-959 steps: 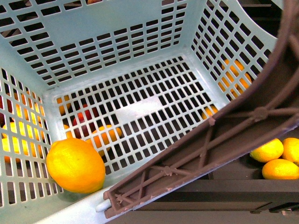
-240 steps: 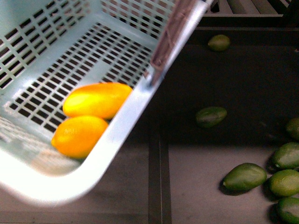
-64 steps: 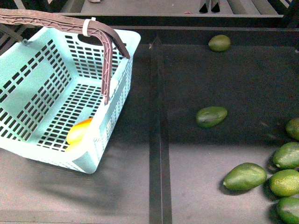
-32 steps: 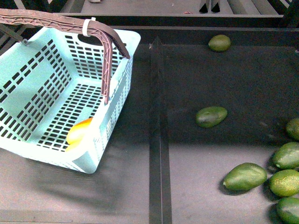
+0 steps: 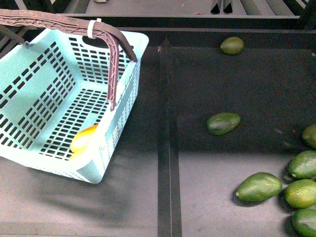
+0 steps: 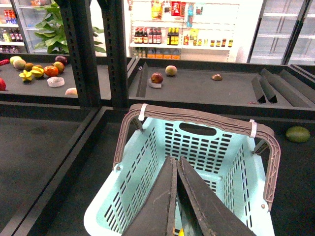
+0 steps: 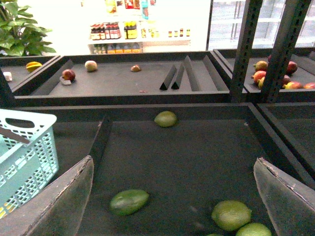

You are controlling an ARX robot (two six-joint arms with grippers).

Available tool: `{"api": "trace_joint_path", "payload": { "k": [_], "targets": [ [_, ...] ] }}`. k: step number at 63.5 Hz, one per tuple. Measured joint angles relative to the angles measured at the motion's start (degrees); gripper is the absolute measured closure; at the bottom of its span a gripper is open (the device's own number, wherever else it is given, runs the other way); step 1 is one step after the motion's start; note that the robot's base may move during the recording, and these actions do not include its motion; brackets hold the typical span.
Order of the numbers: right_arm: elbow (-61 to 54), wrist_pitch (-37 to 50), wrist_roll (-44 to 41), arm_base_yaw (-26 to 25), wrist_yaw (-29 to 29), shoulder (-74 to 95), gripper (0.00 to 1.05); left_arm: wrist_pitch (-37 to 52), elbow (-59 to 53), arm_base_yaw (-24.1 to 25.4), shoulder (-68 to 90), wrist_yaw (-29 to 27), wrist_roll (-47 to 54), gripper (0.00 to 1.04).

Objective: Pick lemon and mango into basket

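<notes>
yellow-orange fruit lies in the near corner of the basket, partly hidden behind its wall; it looks like two pieces stacked, likely the lemon and the mango, though which is which cannot be told. if so, both picks are done and nothing seems left. the brown handle arches over the basket. right of the basket, green avocados lie scattered on the dark shelf. the left gripper hangs above the basket, fingers together, while the right gripper is spread wide, empty.
</notes>
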Motion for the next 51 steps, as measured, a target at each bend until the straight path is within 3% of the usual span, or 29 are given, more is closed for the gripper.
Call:
{"api": "trace_joint_path", "payload": {
  "k": [5,46,51],
  "targets": [
    [0.0,0.0,0.0,0.0,0.0,0.0,0.09,-5.9,0.0,0.0,-6.3,0.0,0.0,1.01],
    [0.0,0.0,0.0,0.0,0.0,0.0,0.09,-6.3,0.0,0.0,-7.0,0.0,0.0,1.01],
    [0.0,0.0,0.0,0.0,0.0,0.0,0.09,-6.3,0.0,0.0,-7.0,0.0,0.0,0.87]
  ]
}}
